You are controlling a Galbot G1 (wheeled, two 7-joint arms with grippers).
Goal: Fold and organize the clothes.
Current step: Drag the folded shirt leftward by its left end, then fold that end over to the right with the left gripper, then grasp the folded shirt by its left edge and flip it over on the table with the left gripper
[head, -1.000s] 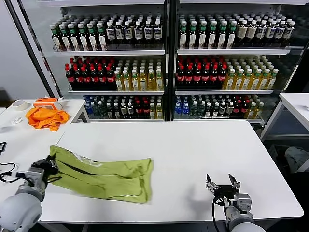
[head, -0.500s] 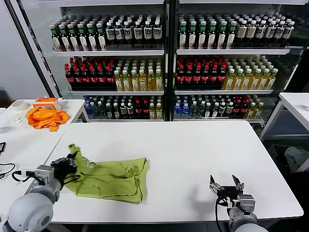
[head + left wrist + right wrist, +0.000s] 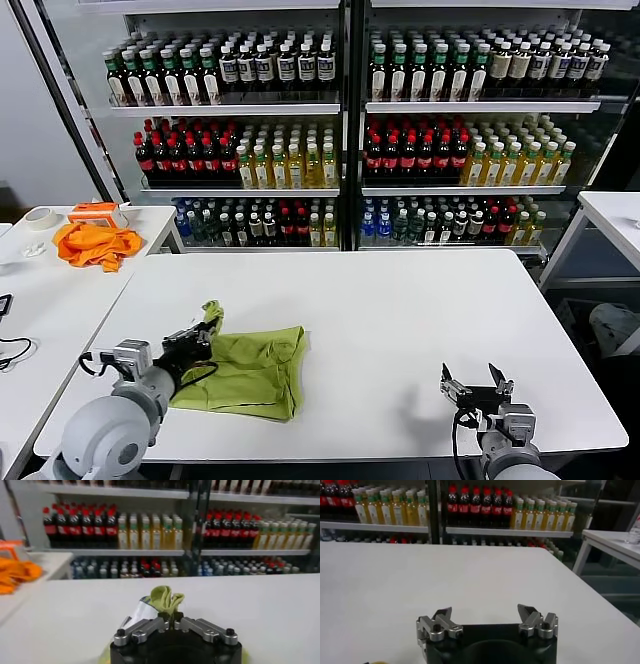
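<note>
Left gripper [image 3: 203,336] pinches bunched T-shirt [image 3: 250,370], lying left-right on the table.

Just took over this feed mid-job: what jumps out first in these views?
The lime-green T-shirt lies bunched on the white table toward its left front, one end pinched in the shut left end effector. The right end effector sits open and empty at the table's right front edge. Behind, drink coolers packed with bottles fill the background.
</note>
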